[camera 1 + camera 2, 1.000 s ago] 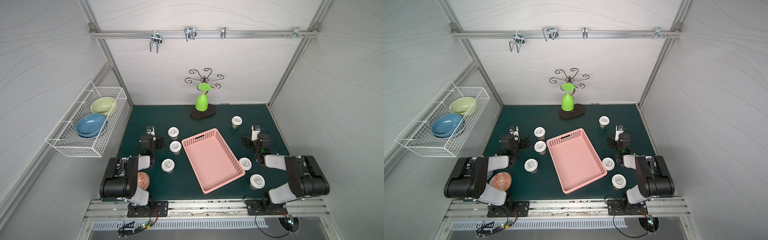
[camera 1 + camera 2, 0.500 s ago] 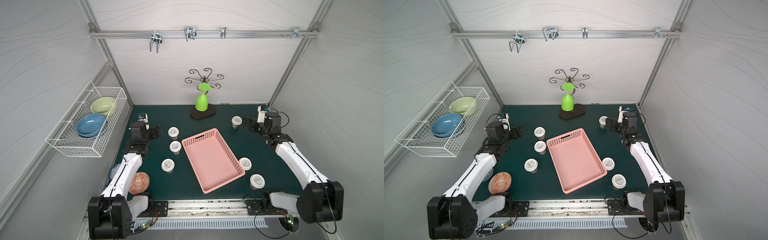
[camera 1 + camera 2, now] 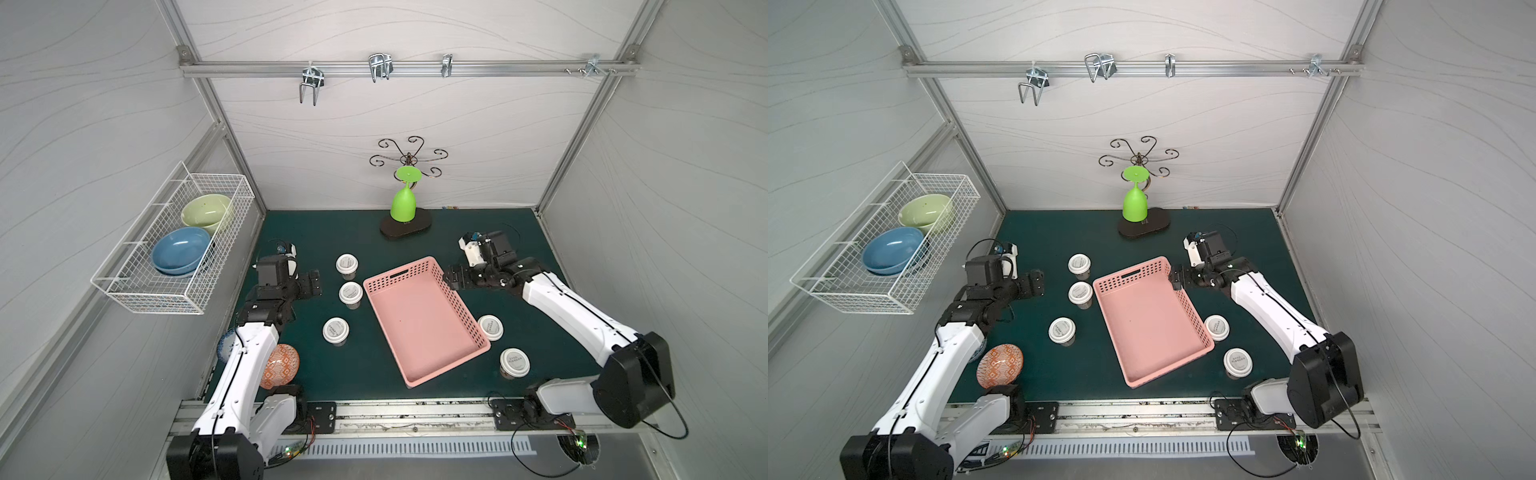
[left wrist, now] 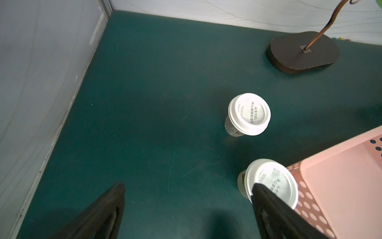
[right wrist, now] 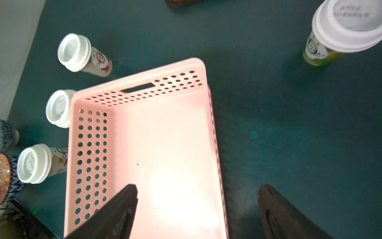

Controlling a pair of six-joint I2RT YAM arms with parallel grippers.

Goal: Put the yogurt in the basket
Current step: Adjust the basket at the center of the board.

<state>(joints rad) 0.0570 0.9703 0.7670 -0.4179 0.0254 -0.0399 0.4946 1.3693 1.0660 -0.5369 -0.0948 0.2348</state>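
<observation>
The pink basket (image 3: 419, 324) lies empty in the middle of the green mat, also in the right wrist view (image 5: 165, 134). Three white-lidded yogurt cups stand left of it (image 3: 347, 264) (image 3: 351, 293) (image 3: 336, 330), two on its right (image 3: 490, 327) (image 3: 514, 362). Another yogurt (image 5: 347, 27) shows only in the right wrist view; my right arm hides it in both top views. My left gripper (image 3: 313, 284) (image 4: 190, 198) is open and empty beside the middle left cup (image 4: 270, 182). My right gripper (image 3: 451, 280) (image 5: 198, 192) hangs open over the basket's back right rim.
A white wire basket (image 3: 124, 286) with a green and a blue bowl hangs on the left wall. A green glass (image 3: 403, 205) hangs on a stand (image 3: 405, 228) at the back. An orange patterned bowl (image 3: 282, 365) sits front left by my left arm.
Both arms have unfolded from their rest near the front. Since half a second ago, the left gripper has shifted a little toward the front and the right gripper from the back-right cup to the basket's corner.
</observation>
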